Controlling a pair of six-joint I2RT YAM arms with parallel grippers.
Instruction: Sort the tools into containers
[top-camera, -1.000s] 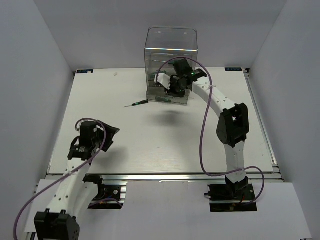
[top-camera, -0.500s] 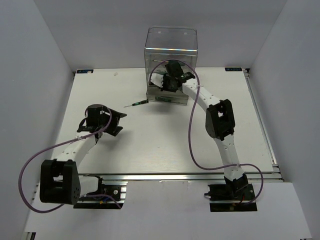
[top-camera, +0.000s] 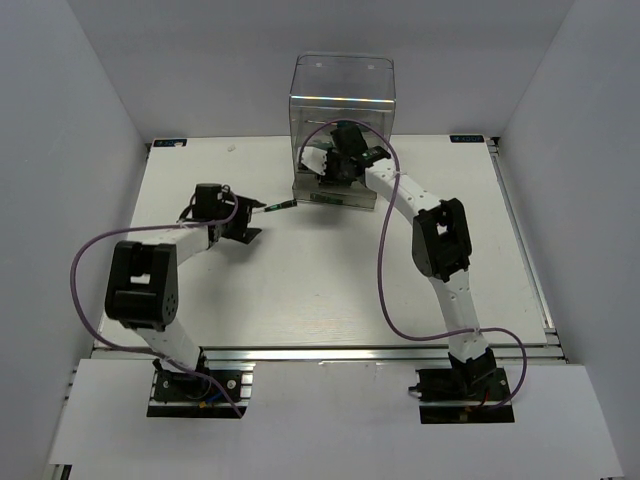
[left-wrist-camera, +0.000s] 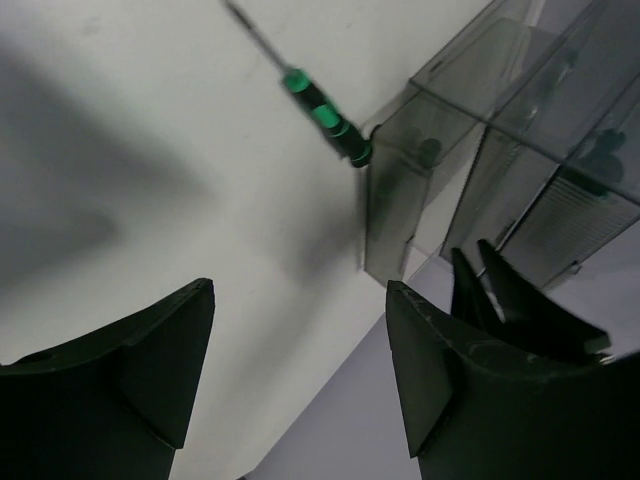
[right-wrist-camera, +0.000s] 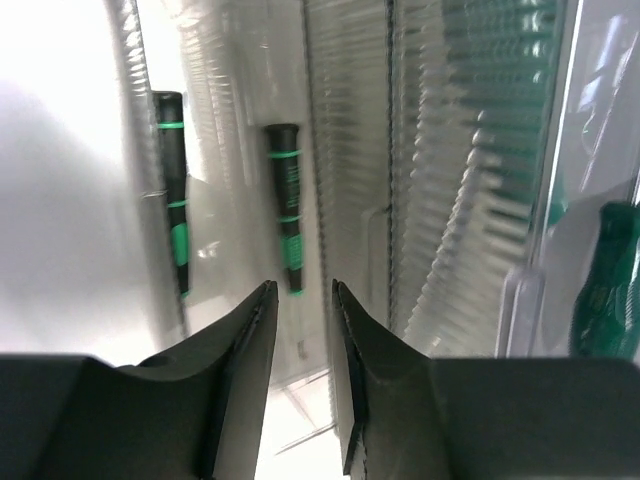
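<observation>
A screwdriver (top-camera: 272, 208) with a green-and-black handle lies on the table just left of the clear drawer box (top-camera: 342, 100). In the left wrist view the screwdriver (left-wrist-camera: 322, 110) lies ahead of the fingers, its handle end touching the corner of a drawer (left-wrist-camera: 400, 190). My left gripper (top-camera: 245, 218) is open and empty a little short of it. My right gripper (top-camera: 336, 168) is at the box's lower drawers, jaws almost together with nothing seen between them. Two screwdrivers (right-wrist-camera: 287, 235) show through the clear plastic beyond its fingertips (right-wrist-camera: 262, 320).
The box stands at the table's (top-camera: 330, 280) far middle, against the back wall. Grey walls close in on the left, right and back. A green tool handle (right-wrist-camera: 610, 285) shows inside the box at the right of the right wrist view.
My left arm has swung forward and right, from the near left to just beside the screwdriver. My right gripper has shifted slightly left along the box front and is still moving.
</observation>
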